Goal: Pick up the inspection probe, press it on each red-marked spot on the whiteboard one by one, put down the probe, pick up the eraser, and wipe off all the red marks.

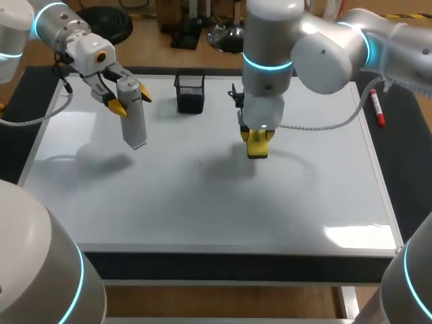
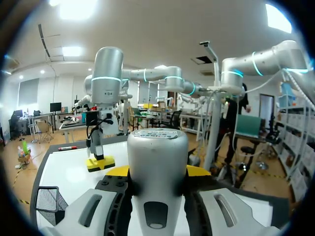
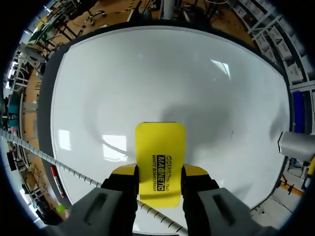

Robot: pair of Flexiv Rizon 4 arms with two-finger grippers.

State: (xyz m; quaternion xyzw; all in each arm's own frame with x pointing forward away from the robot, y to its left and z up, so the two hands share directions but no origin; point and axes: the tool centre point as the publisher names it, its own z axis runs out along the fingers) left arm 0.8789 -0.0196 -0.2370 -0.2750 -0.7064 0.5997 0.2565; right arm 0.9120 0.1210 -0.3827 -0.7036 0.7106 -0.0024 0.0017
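Observation:
The grey cylindrical inspection probe (image 1: 133, 115) hangs above the left part of the whiteboard (image 1: 202, 202), gripped by my left gripper (image 1: 128, 102). In the left wrist view the probe (image 2: 157, 167) fills the space between the yellow-tipped fingers (image 2: 199, 171). My right gripper (image 1: 258, 140) is shut on the yellow eraser (image 1: 257, 146) over the board's middle, close to its surface. In the right wrist view the eraser (image 3: 161, 160) sticks out ahead between the fingers (image 3: 197, 171). I see no red marks on the board (image 3: 167, 73).
A black mesh holder (image 1: 190, 92) stands at the board's far edge, between the two grippers. A red marker (image 1: 376, 108) lies beside the board's right edge. A tiny dark speck (image 1: 200, 163) sits near the board's middle.

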